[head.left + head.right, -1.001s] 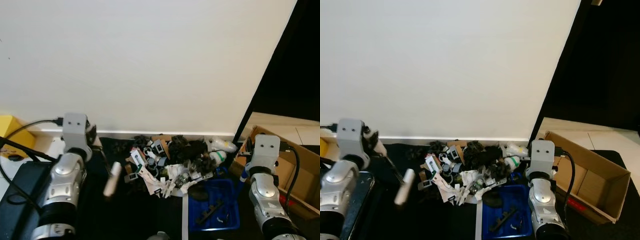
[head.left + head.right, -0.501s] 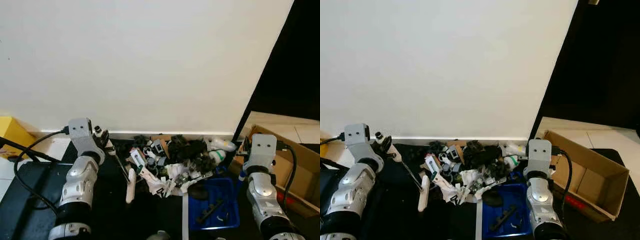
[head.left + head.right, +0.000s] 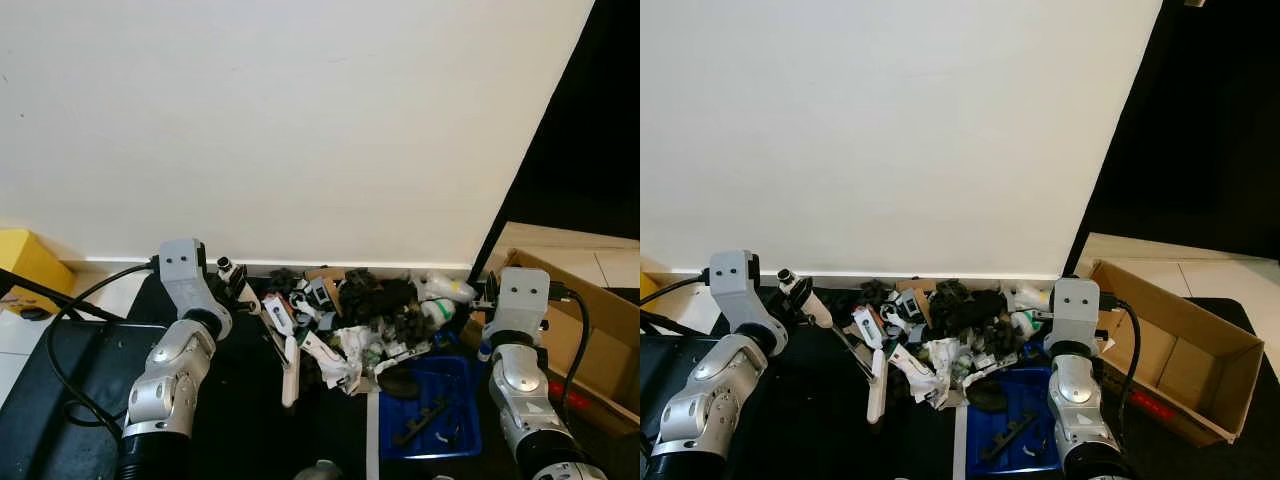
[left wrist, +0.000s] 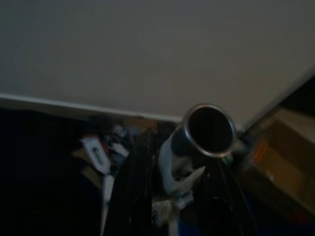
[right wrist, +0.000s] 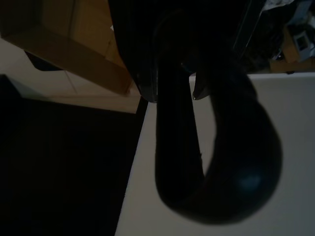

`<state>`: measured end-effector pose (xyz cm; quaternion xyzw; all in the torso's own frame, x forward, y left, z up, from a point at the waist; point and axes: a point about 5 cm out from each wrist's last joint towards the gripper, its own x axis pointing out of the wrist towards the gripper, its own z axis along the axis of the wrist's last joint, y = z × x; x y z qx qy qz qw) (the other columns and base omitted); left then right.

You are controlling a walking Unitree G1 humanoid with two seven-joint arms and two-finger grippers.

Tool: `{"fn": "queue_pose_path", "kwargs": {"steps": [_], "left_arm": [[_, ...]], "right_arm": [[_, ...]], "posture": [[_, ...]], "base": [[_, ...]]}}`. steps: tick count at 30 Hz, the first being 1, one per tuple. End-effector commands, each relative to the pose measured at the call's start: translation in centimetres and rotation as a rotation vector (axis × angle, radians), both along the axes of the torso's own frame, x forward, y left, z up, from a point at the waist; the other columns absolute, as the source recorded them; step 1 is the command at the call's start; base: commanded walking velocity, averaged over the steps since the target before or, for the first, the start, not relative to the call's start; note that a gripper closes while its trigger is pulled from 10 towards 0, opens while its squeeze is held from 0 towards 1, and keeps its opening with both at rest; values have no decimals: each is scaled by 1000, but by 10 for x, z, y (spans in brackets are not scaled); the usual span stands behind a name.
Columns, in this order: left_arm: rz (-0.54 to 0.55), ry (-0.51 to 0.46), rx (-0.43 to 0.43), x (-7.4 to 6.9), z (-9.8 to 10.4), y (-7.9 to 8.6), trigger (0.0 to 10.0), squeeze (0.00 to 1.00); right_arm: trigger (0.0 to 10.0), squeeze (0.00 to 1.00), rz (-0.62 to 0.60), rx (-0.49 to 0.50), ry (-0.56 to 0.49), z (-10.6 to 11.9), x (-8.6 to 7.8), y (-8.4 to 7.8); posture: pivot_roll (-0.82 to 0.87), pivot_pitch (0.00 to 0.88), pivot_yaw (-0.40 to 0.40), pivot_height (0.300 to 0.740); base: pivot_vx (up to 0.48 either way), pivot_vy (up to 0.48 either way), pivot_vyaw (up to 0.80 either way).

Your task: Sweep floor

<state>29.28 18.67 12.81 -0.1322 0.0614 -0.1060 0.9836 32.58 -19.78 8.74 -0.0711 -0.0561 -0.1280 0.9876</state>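
One heap of mixed black, white and grey litter (image 3: 350, 320) lies on the dark floor (image 3: 230, 420) against the base of the white wall (image 3: 280, 120). The left end effector (image 3: 238, 287) sits just left of that heap, clenched on the thick handle of one small hand brush (image 3: 290, 368), whose pale head hangs down to the floor at the heap's left edge. One blue plastic dustpan (image 3: 430, 405) lies on the floor below the right part of the heap, touching it, with one black strip-shaped piece (image 3: 420, 420) and a dark round lump inside. The right arm rises beside the dustpan's right edge; the right end effector (image 5: 206, 142) shows in its wrist view wrapped around a thick, dark curved handle, though whether the fingers are fully closed cannot be told. One open brown cardboard box (image 3: 1185, 350) stands on the floor to the right of the right arm. One yellow object (image 3: 22, 262) sits by the wall at far left, next to one black case (image 3: 60, 380) and two black cables.
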Motion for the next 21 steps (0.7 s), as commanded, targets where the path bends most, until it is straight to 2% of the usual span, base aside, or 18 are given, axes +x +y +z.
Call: {"fn": "queue_pose_path", "kwargs": {"steps": [1,3,8,11,14,20,21], "left_arm": [[-192,-5,-112,-13,7,-38,10000,0],[-286,4,-178,-24,18,-58,10000,0],[-353,-13,-244,-24,38,-68,10000,0],[-396,-37,-245,-26,51,-72,10000,0],[-467,-47,-216,-33,62,-74,10000,0],[-539,-31,-202,-40,70,-75,10000,0],[-580,-26,-187,-44,72,-77,10000,0]], "right_arm": [[10000,0,-44,-3,45,-10,-4,2],[10000,0,-107,12,39,-10,-6,-4],[10000,0,-122,22,34,-11,-7,-6],[10000,0,-106,34,27,-11,-8,-4],[10000,0,-99,31,21,-10,-7,-2],[10000,0,-104,31,18,-9,-7,-1],[10000,0,-105,32,17,-9,-6,-1]], "posture": [[136,228,130,740],[137,227,130,740],[136,219,135,740],[137,217,139,740],[136,214,142,740],[141,212,143,740],[141,211,144,740]], "base": [[0,0,0],[0,0,0],[0,0,0],[0,0,0],[0,0,0],[0,0,0],[0,0,0]]}}
